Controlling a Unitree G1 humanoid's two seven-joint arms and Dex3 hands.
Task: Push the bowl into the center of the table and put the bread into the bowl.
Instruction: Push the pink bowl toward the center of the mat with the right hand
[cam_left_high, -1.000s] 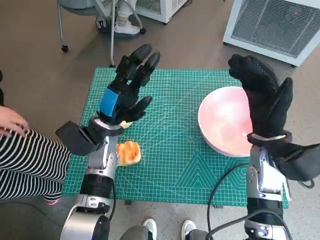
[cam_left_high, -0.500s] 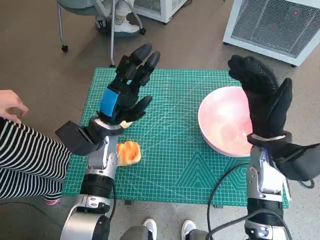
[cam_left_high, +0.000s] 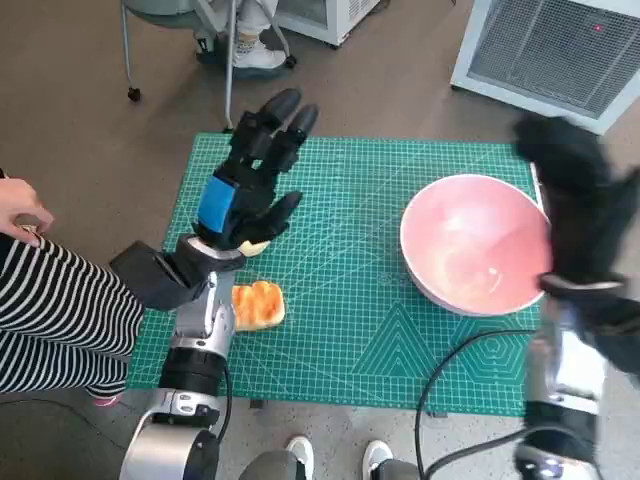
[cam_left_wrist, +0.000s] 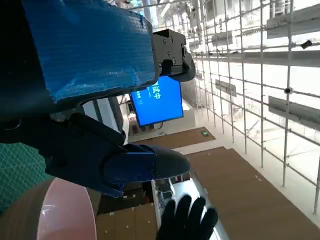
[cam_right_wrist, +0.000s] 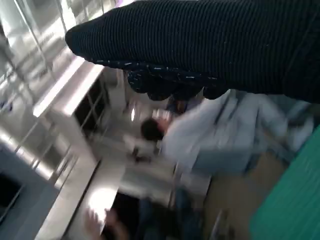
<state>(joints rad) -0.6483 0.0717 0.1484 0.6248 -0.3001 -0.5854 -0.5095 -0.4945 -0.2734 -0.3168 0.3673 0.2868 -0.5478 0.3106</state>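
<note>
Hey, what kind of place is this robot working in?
Probably a robotics lab or workshop, not a home: the small table is covered by a green cutting mat, a white vented machine stands on the bare floor, and a wheeled chair sits nearby.

right hand (cam_left_high: 580, 215) is motion-blurred; its fingers' pose unreadable.

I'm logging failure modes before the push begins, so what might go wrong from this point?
The bowl sits near the mat's right edge with the right hand raised beside it, so a glancing push might tip it or spin it instead of sliding it inward. The bread lies partly under the left hand, whose wrist may hide it during a grasp. A person's hand is close at the left side.
</note>
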